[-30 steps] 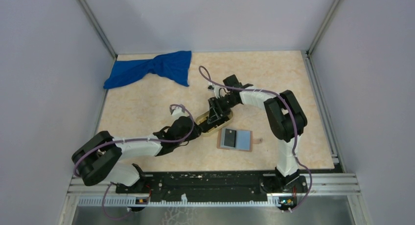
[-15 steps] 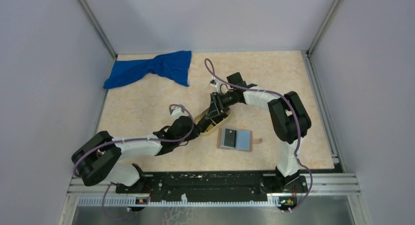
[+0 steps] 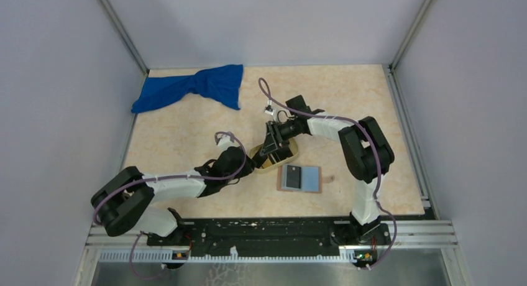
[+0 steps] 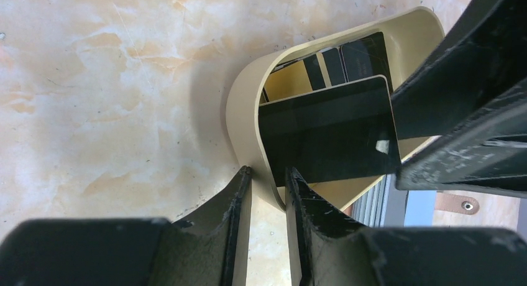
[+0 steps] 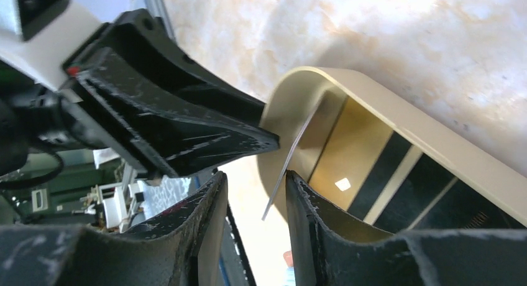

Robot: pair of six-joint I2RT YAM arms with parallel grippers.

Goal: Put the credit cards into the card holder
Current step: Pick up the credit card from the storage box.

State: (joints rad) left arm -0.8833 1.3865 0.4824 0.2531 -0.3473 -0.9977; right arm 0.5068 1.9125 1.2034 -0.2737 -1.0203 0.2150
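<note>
A black credit card (image 4: 329,133) stands tilted up on edge inside the oval tan tray (image 4: 239,112). In the right wrist view it shows edge-on as a thin credit card (image 5: 293,156) between the fingers of my right gripper (image 5: 256,177). It leans on the right finger, and a gap remains on the left side. My left gripper (image 4: 268,171) is shut on the tray's near rim, one finger outside and one inside. From above, left gripper (image 3: 253,163) and right gripper (image 3: 271,152) meet at the tray (image 3: 289,152). The card holder (image 3: 299,177) lies open just right of it, with a dark rectangle on its blue-grey inside.
A crumpled blue cloth (image 3: 192,87) lies at the back left of the table. The right arm's cable (image 3: 264,93) loops above the tray. Grey walls enclose the table on three sides.
The right gripper's jaws have narrowed around the upright card and its wrist has shifted a little over the tray. The left arm has kept its hold on the rim.
</note>
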